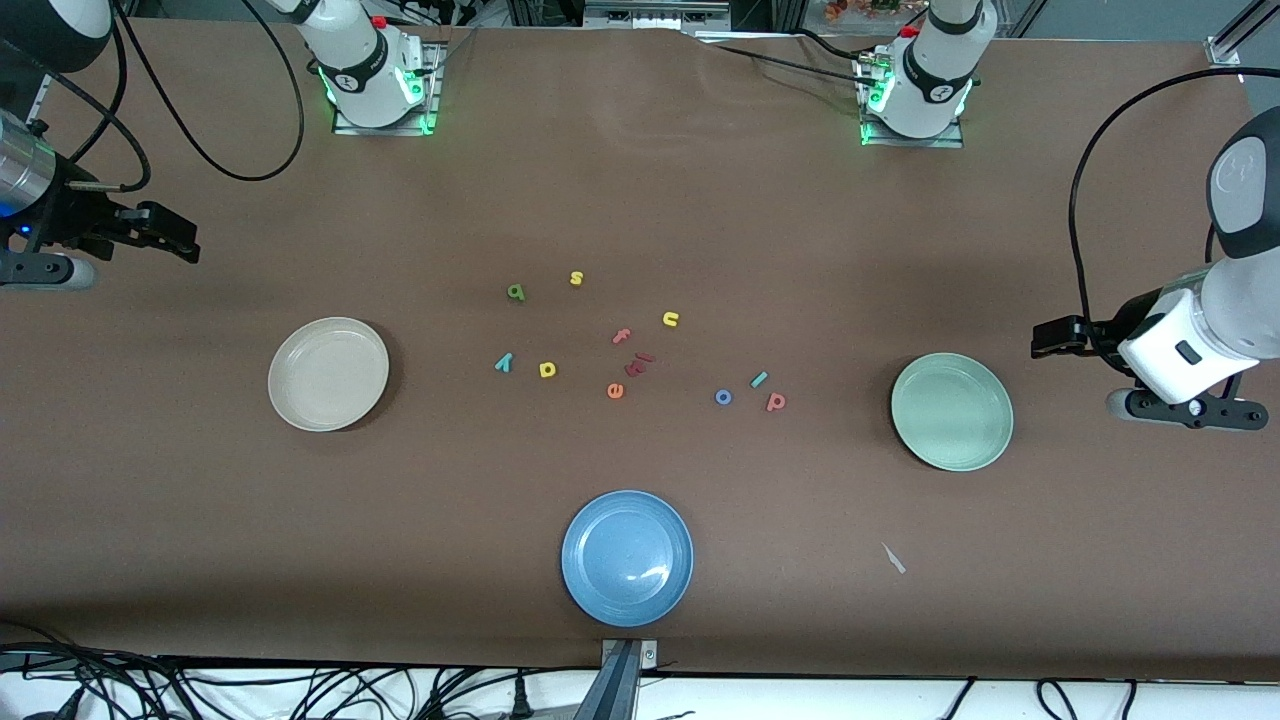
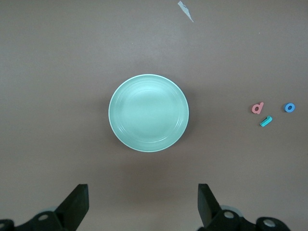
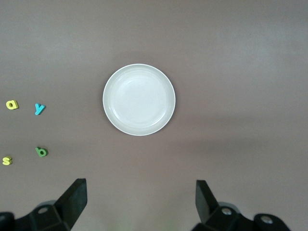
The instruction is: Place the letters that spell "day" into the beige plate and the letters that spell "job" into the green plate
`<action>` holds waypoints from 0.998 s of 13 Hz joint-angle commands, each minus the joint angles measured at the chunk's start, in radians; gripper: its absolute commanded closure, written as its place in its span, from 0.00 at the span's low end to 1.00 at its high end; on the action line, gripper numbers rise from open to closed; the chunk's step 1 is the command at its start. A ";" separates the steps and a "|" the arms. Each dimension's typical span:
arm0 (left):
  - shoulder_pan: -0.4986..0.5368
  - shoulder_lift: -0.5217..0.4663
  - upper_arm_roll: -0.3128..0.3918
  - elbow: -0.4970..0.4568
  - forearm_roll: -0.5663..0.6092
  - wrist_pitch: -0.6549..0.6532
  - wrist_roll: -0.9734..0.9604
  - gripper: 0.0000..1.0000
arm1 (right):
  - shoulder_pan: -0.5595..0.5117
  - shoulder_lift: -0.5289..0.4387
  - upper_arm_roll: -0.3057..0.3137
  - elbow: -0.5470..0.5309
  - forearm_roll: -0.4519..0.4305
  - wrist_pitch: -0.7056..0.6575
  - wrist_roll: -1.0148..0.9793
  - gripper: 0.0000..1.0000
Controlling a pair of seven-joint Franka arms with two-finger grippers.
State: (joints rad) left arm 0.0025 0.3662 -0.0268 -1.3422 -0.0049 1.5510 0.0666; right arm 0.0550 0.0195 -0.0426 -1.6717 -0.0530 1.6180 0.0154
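Letters [image 1: 640,340] lie mid-table, well apart from both open grippers.

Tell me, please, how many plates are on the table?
3: the beige plate toward the right arm's end, the green plate toward the left arm's end, the blue plate nearest the front camera. None appears hidden.

Readable signs are only the foam letters between the plates, among them s [image 1: 576,278], u [image 1: 670,319], e [image 1: 615,391], o [image 1: 723,397].
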 commanded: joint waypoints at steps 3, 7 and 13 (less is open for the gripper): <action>0.001 -0.006 -0.002 -0.009 0.022 -0.006 0.029 0.01 | 0.000 0.011 0.001 0.027 0.004 -0.012 -0.012 0.00; -0.009 -0.006 -0.001 -0.005 0.022 -0.005 0.027 0.01 | 0.000 0.011 0.001 0.027 0.004 -0.012 -0.012 0.00; -0.012 0.000 -0.001 -0.005 0.023 -0.003 0.024 0.00 | 0.002 0.011 0.003 0.027 0.004 -0.012 -0.006 0.00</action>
State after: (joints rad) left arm -0.0045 0.3696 -0.0282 -1.3422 -0.0049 1.5510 0.0712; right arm 0.0556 0.0195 -0.0415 -1.6717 -0.0530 1.6180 0.0154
